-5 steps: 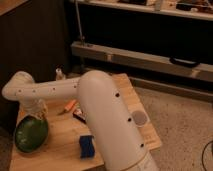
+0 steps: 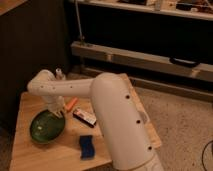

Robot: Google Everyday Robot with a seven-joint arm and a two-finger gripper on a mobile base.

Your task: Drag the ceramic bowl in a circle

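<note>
The ceramic bowl (image 2: 46, 127) is seen on the left part of the wooden table (image 2: 26, 103), near the middle of its left edge, set upright with its glossy dark-green inside facing up. The gripper (image 2: 58, 113) is found at the bowl's upper right rim, hanging below the white arm (image 2: 115, 115). The arm's large near segment fills the lower middle of the view, and its thinner far segment is bent at an elbow above the bowl. As viewed, the bowl lies below and to the left of the gripper, whose tip is placed at or just over the rim; whether the rim is touched cannot be told. The gripper is clenched; whether it is grasping the rim cannot be told either, as its end is hidden against the bowl's dark edge. An orange object (image 2: 71, 104) is laid just to the right of the gripper, and a dark flat packet (image 2: 85, 117) with a pale face is placed beside it, toward the arm. A blue sponge (image 2: 86, 147) is set near the table's front edge, to the right of the bowl and apart from it
</note>
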